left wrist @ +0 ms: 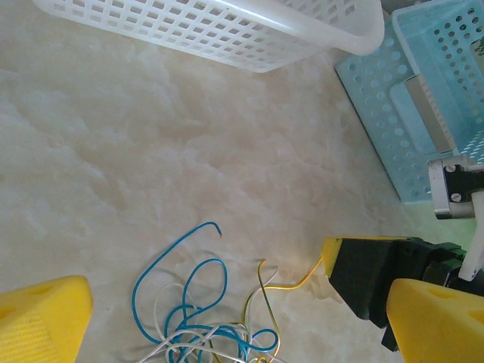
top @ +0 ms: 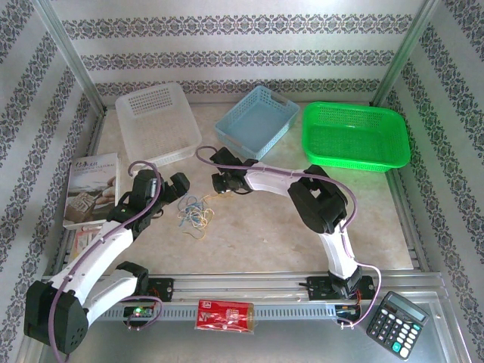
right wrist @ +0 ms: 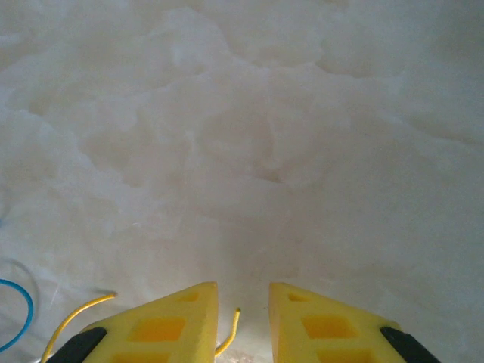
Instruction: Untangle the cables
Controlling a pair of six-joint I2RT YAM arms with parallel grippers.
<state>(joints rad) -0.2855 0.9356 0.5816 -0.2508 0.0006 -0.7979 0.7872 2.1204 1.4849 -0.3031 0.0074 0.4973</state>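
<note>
The cables (top: 195,212) lie as a small tangle of thin blue, white and yellow-green wires on the table between my two grippers. My left gripper (top: 168,203) is wide open just left of the tangle, and in its wrist view the wires (left wrist: 200,325) lie between its yellow fingers (left wrist: 38,318). A yellow wire (left wrist: 299,286) runs right from the tangle to my right gripper (left wrist: 355,280). In the right wrist view, that wire's end (right wrist: 231,336) sticks up in the narrow gap of my right gripper (right wrist: 243,299), whose fingertips stand apart. A blue loop (right wrist: 23,318) shows at the left.
A white basket (top: 155,121), a blue basket (top: 257,121) and a green basket (top: 354,136) line the back of the table. A book (top: 91,189) lies at the left. A red packet (top: 225,314) and a calculator (top: 397,324) sit by the front rail.
</note>
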